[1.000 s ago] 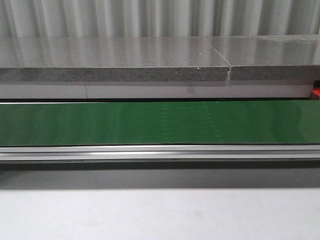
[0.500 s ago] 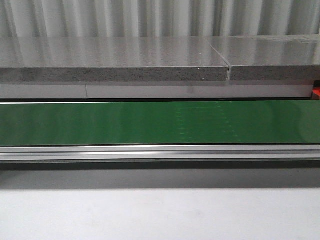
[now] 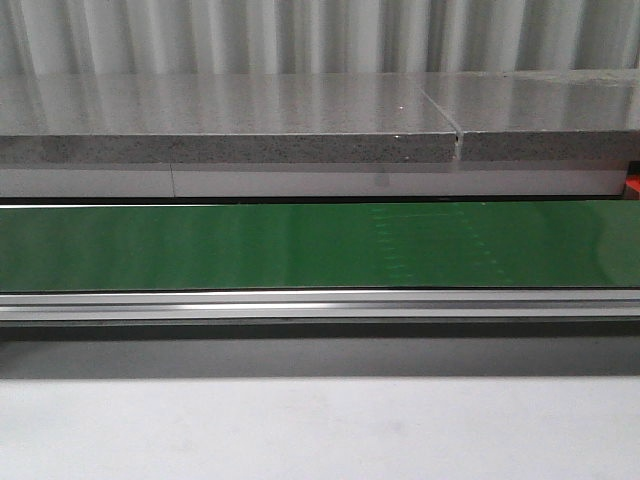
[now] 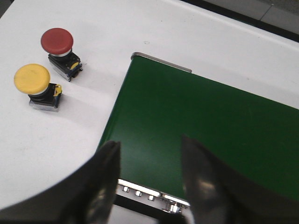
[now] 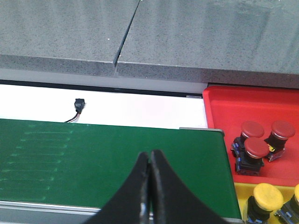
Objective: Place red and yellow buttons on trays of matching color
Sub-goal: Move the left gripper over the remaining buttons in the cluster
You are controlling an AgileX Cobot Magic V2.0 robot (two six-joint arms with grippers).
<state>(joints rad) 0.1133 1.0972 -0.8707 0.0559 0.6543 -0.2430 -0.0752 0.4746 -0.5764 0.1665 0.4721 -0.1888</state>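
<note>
The left hand (image 4: 149, 175) hovers open and empty over the green belt (image 4: 210, 130), near a red button (image 4: 57, 42) and yellow button (image 4: 32, 79) on the white table (image 4: 56, 140). The right hand (image 5: 150, 186), fingers together and empty, hangs over the belt beside the red tray (image 5: 224, 100).

I read the green belt (image 3: 300, 245) as smooth, faintly sheened; its rail (image 3: 320, 303) as brushed metal. Speckled grey slab (image 3: 220, 120) looks polished stone. Buttons' caps (image 4: 57, 39) and red tray (image 5: 233, 105) look like smooth plastic. White tabletop (image 4: 70, 140) matt.
</note>
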